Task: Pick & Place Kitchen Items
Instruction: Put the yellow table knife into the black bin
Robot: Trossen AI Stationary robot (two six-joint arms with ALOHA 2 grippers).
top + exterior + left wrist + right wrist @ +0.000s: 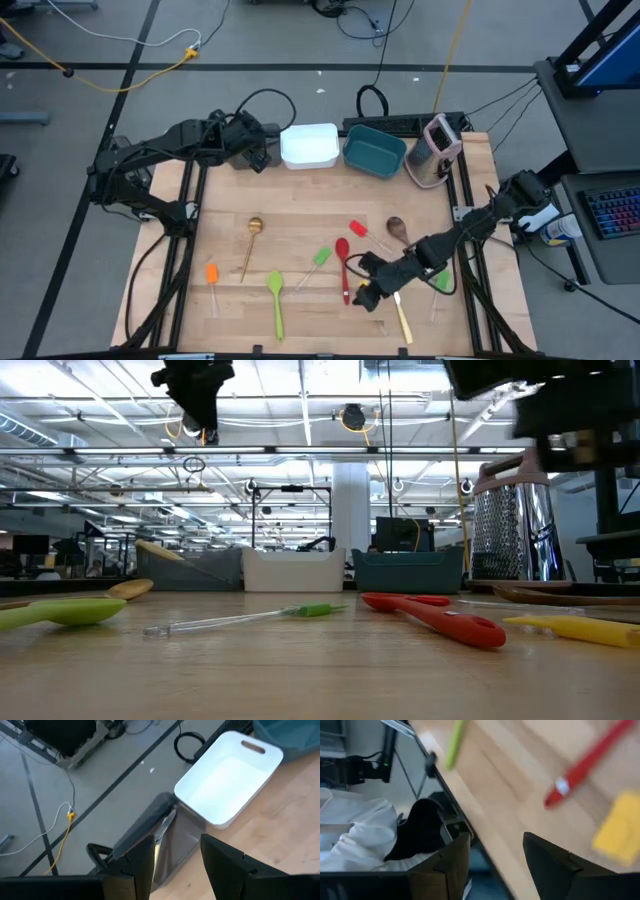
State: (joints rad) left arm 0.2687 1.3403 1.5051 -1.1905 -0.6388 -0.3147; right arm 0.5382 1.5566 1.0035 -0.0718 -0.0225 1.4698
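Note:
Several slim utensils lie flat on the wooden table: a red spoon, a green spoon, a green-headed spatula, an orange-headed spatula, a red-headed spatula, a wooden spoon and a gold-coloured utensil. My right gripper is open and empty, low over the table's near right part, beside a yellow spatula head and the red spoon's handle. My left gripper is open and empty above a brown tub at the far left.
A white tub, a teal tub and a pink-and-grey appliance stand along the far edge. The table's near edge runs close by my right gripper. Another green-headed spatula lies under my right arm.

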